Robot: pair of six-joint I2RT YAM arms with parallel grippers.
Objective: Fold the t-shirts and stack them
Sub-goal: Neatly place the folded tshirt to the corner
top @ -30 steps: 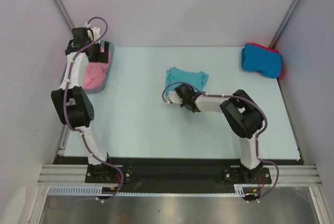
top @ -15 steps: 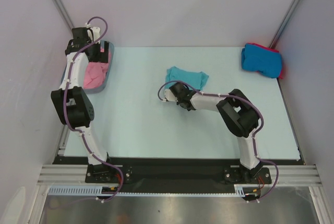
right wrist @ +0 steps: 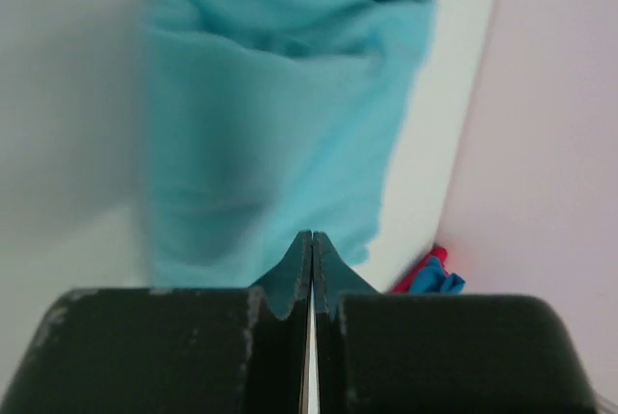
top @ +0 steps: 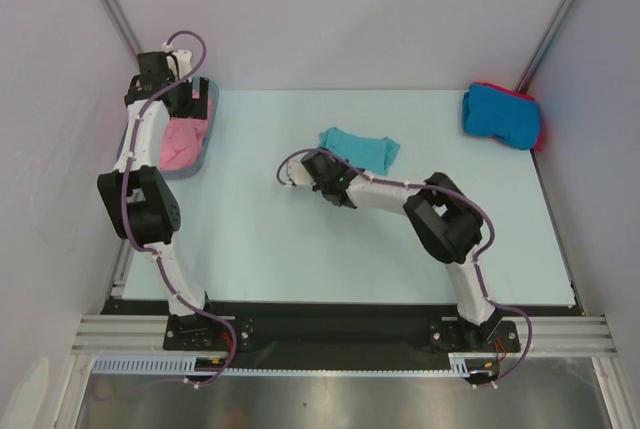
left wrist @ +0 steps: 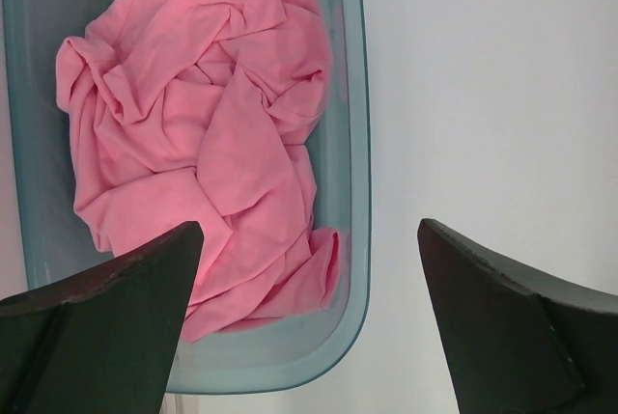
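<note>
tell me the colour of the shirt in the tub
Pink; the shirt shows best in the left wrist view.

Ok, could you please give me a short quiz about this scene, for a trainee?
1. True or false: the pink t-shirt lies crumpled inside the tub.
2. Which gripper stands open? A) left B) right C) both
3. Fill in: in the far right corner, the bright blue t-shirt lies on a ___ one.
Key: 1 true; 2 A, the left gripper; 3 red, the red t-shirt.
</note>
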